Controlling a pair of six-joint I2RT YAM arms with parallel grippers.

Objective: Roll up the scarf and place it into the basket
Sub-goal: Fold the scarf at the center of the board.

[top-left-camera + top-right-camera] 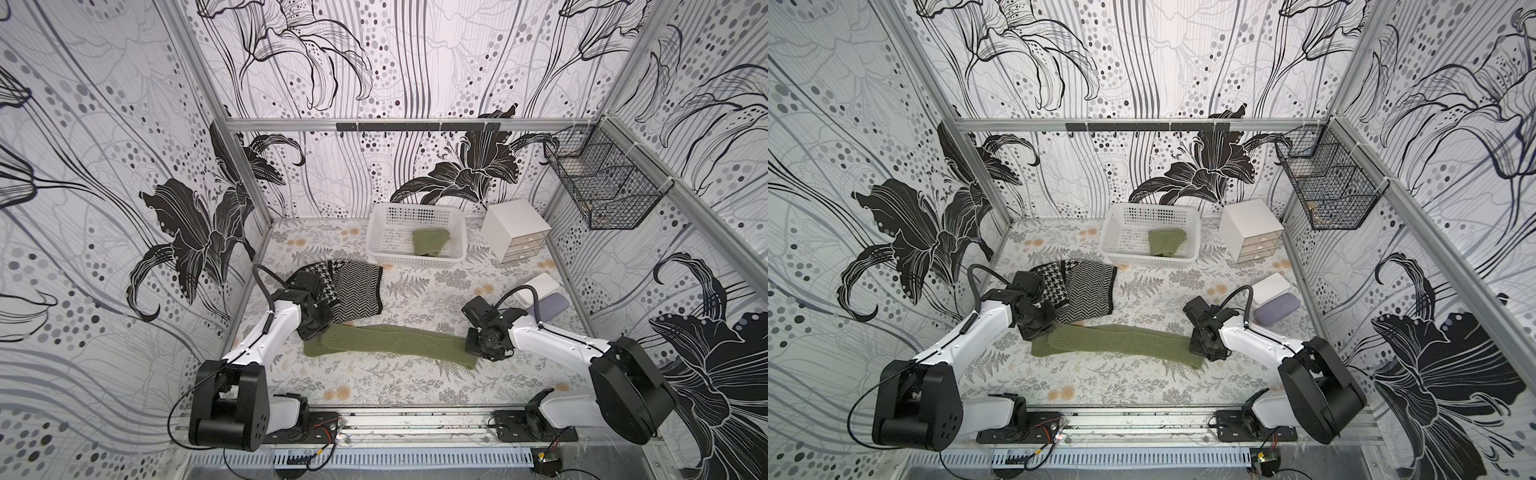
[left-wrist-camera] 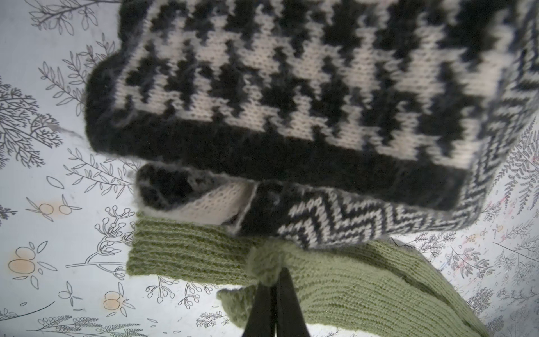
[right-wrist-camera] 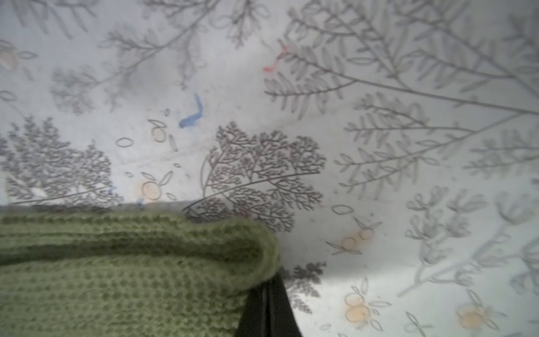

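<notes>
A green knitted scarf (image 1: 386, 343), judged soft and limp, is stretched on the table (image 1: 415, 382), well apart from the white basket (image 1: 415, 259); its ends, judged good holds, are pinched by the left gripper (image 2: 275, 275) and right gripper (image 3: 267, 287).

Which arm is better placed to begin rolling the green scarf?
Probably the right: the right pincer grips the green scarf at an end with open table around, while the left pincer holds the end beside the patterned scarf.
</notes>
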